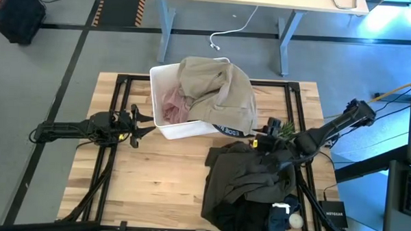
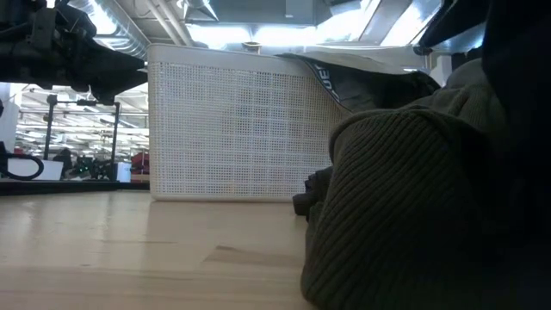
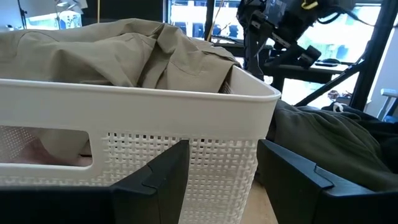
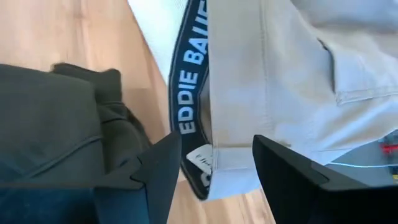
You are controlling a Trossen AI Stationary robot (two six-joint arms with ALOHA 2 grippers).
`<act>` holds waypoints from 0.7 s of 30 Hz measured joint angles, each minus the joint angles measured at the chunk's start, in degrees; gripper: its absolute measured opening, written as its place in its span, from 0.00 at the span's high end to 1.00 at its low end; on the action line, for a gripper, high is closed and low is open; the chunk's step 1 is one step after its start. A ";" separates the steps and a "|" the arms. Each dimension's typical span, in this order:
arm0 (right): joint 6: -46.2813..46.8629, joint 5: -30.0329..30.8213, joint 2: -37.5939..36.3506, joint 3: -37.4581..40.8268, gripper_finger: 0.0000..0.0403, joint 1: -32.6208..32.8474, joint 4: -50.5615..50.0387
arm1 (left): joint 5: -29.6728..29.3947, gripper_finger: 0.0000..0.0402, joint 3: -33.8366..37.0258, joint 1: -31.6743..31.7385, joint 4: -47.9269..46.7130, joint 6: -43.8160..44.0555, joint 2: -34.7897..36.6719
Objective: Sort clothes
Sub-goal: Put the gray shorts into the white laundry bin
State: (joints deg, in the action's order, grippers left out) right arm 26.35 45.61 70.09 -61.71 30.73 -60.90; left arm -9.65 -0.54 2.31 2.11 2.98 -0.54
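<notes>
A white perforated bin stands at the table's far middle. A beige-khaki garment is draped over it, and its dark lettered waistband hangs over the bin's right near corner. A pale pink garment lies inside the bin. A dark olive-brown garment lies heaped at the near right, with black cloth and a small navy piece with a white mark at its near end. My left gripper is open just left of the bin, facing the bin's wall. My right gripper is open and empty beside the waistband, above the olive heap.
A small green spiky plant stands right of the bin, close to my right arm. Bare wood lies in front of the bin and to the near left. In the low view the olive heap fills the right side.
</notes>
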 joint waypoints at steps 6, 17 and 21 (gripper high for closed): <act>-1.86 3.55 6.01 0.00 0.47 0.44 0.43 | -0.01 0.54 0.00 -0.02 0.02 0.00 0.02; -7.21 19.82 19.90 0.02 0.47 -2.94 -1.29 | -0.02 0.54 0.00 -0.01 0.00 0.00 0.00; -7.17 26.78 21.83 0.02 0.47 -5.24 -2.38 | -0.02 0.54 0.00 0.00 0.00 0.00 0.00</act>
State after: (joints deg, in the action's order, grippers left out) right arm 19.18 72.39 91.92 -61.69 25.49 -63.28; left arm -9.67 -0.54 2.31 2.11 2.98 -0.54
